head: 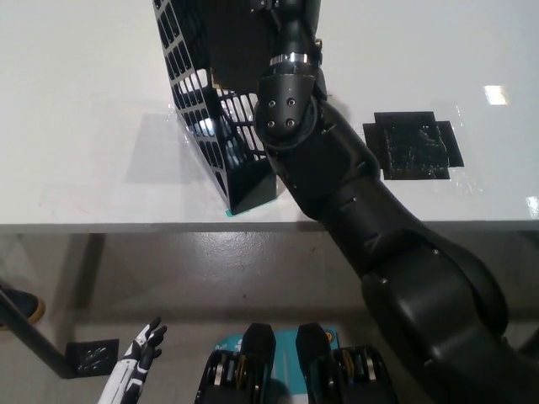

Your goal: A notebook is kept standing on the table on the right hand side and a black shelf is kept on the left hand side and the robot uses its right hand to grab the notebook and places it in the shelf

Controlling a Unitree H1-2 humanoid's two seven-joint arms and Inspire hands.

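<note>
Black notebook (240, 42) at 12 o'clock, gripped by right hand (282, 13) over shelf (206, 126) | step: placing, judged | next: lower between shelf walls, then let go | shelf: interior partly hidden, lower part looks bare | left hand (139, 353) at 7 o'clock, resting, fingers spread, grasping nothing

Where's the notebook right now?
In the head view the notebook is at top centre, held by the black right hand over the open top of the black shelf, left of the black tape patch.
</note>
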